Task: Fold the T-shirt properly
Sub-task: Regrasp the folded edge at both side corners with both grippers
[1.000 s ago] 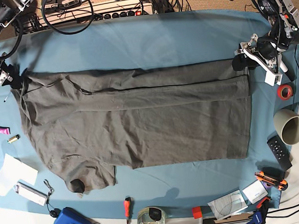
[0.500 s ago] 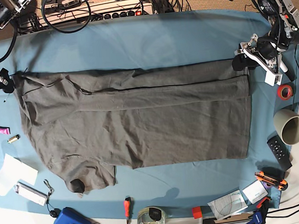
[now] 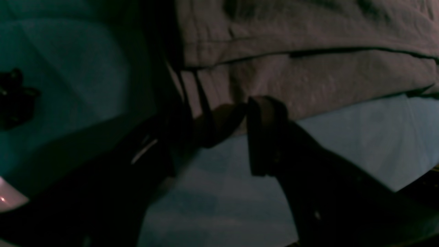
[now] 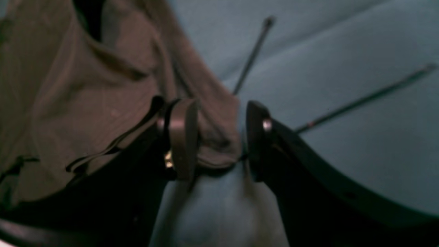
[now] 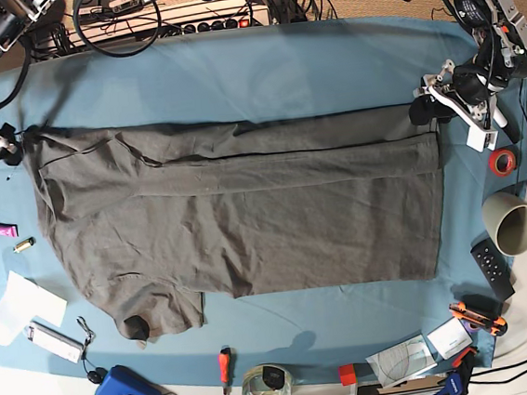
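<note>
A charcoal T-shirt (image 5: 238, 219) lies spread across the teal tabletop (image 5: 260, 67), its long axis running left to right through the middle of the base frame, with a strip along its upper edge already turned down into a band. At the far left of that frame, the right pincer (image 5: 2, 148) sits at the shirt's upper-left corner; its wrist view shows the jaws standing apart with a rumpled tip of cloth lying in the gap between them, neither pad visibly pressing it, so it appears to have hold of nothing. A loose sleeve (image 5: 159, 320) trails at the lower left of the garment. At the far right, the left pincer (image 5: 437, 106) meets the shirt's upper-right corner; in its dim wrist view the jaws are parted, the hem lying just above and behind the fingertips, and whether cloth is caught there cannot be told. Each arm is therefore posted at its own end of the upper edge, the body of the shirt extending down-frame from both. Any further fold would likely carry that edge toward the bottom hem, both arms equally near.
</note>
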Motion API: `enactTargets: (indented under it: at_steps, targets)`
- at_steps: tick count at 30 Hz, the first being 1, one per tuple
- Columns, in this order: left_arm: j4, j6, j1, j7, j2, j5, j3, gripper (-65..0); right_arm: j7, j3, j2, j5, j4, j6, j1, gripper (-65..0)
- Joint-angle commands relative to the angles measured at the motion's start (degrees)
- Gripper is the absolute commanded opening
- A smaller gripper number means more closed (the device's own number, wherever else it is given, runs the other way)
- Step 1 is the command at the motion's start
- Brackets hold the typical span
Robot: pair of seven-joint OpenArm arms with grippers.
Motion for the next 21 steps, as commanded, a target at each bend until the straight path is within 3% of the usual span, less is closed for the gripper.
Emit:
enactTargets:
  at_steps: [1, 7, 10, 17, 21]
  targets:
    - [0.68, -0.02, -0.31, -0.39, -0.61, -0.2, -0.11, -35.8, 1.55, -1.18, 1.6, 1.03, 0.96, 0.13, 0.52, -41.0]
    - [0.68, -0.02, -0.28, -0.37, -0.61, -0.2, -0.11, -35.8, 6.47, -9.2, 1.6, -8.55, 0.96, -6.45, 0.52, -41.0]
    - [0.68, -0.02, -0.31, -0.39, -0.61, -0.22, -0.11, -35.8, 6.4, -10.08, 1.6, -9.57, 0.96, -8.02, 0.39, -41.0]
    - [0.68, 0.0, -0.31, -0.39, -0.61, -0.2, -0.11, -35.8, 5.35, -10.08, 1.6, -10.08, 0.96, -8.68, -1.07, -41.1]
    - [0.68, -0.02, -0.31, -0.39, -0.61, -0.2, -0.11, -35.8, 1.57, -10.03, 1.66, -10.1, 0.98, -8.66, -2.67, -41.2]
